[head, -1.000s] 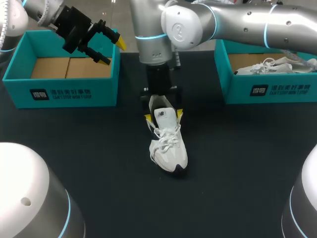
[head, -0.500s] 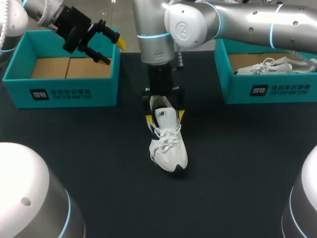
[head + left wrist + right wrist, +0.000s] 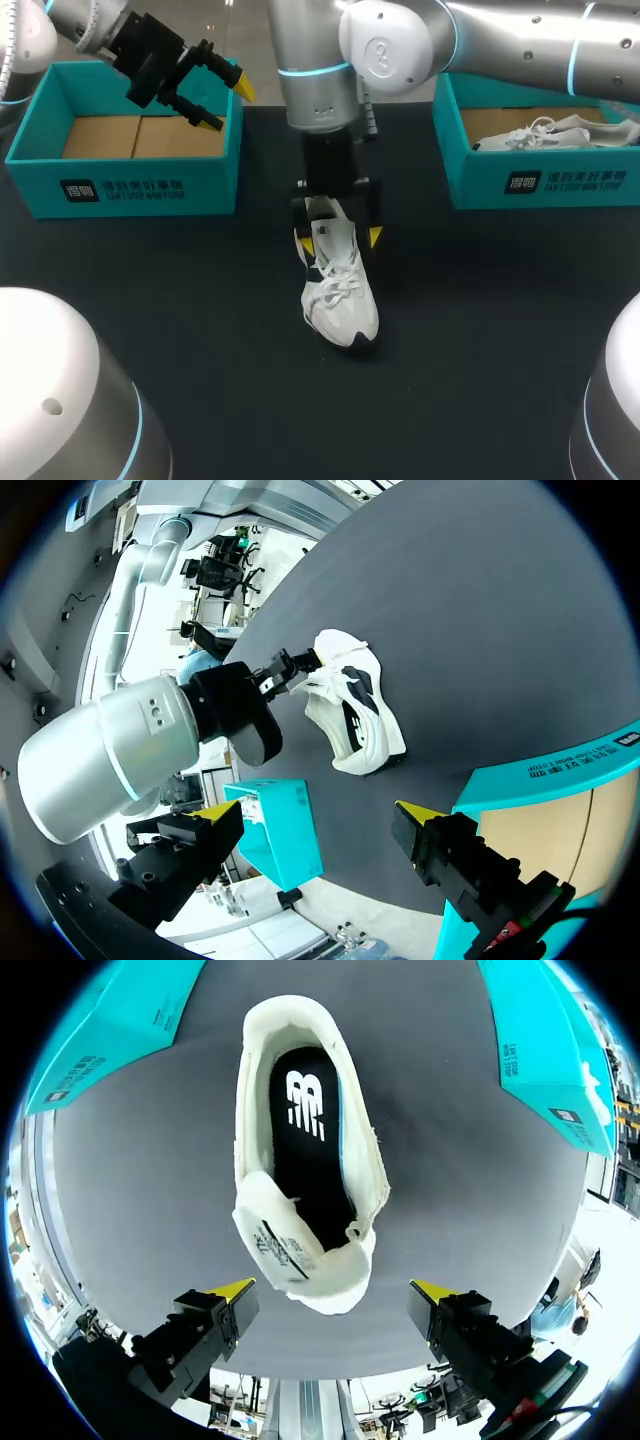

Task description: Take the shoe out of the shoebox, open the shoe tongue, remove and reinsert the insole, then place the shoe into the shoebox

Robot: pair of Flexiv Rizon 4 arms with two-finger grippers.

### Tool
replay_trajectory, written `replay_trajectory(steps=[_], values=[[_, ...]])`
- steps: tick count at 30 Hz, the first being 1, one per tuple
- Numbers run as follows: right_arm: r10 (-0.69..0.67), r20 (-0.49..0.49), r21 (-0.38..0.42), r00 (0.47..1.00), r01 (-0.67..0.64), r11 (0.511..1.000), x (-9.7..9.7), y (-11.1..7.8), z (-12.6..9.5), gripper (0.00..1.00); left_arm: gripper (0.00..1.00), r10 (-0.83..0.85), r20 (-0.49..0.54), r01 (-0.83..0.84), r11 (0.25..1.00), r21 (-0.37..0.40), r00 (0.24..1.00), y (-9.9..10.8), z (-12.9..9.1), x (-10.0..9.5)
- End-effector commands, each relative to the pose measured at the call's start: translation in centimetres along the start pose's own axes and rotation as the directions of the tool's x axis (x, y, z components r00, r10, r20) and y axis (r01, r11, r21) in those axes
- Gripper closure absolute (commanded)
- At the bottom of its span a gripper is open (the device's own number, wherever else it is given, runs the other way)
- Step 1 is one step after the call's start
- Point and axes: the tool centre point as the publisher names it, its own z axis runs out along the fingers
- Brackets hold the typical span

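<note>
While R jaws wide astride shoe (image 3: 340,295), L jaws wide over L box (image 3: 125,185); R box (image 3: 545,182) apart.

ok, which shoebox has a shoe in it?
The right shoebox, holding a white sneaker; the left shoebox shows only bare cardboard inside.

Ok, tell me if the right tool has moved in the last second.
Yes: against the unmoved shoe, the right tool has crept slightly toward its toe.
</note>
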Motion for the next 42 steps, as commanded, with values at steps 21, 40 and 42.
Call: replay_trajectory(steps=[21,40,42], values=[[-0.010,-0.023,-0.078,1.000,0.009,0.997,-0.8,-2.8,0.4,1.00,0.00,0.001,-0.002,-0.001,1.000,-0.001,1.000,0.0,0.0,0.0],[-0.033,-0.012,-0.150,0.999,0.030,0.988,0.3,2.4,-0.1,1.00,0.00,0.001,-0.002,-0.001,1.000,-0.001,1.000,0.0,0.0,0.0],[-0.041,-0.010,-0.148,0.999,0.039,0.988,0.4,3.0,0.0,1.00,0.00,0.001,-0.002,-0.001,1.000,-0.001,1.000,0.0,0.0,0.0]])
